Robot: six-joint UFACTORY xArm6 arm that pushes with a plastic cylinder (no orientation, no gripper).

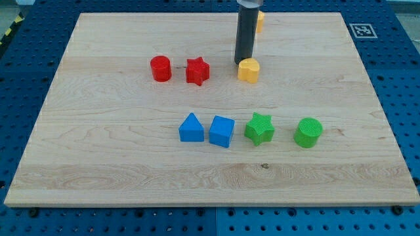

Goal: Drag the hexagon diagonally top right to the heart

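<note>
A pale wooden worktop (131, 164) with visible grain fills most of the view, evenly lit with only soft shadows. It lies on a blue perforated base (400, 98) dotted with regular holes, which shows along every edge. A black-and-white square marker (362, 30) sits at the worktop's top right corner. Yellow-and-black hazard striping (8, 33) crosses the view's top left.

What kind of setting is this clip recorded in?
Probably a robotics lab bench: a wooden board on a blue perforated table, a printed marker tag at its corner, and my tip beside the yellow block.
</note>
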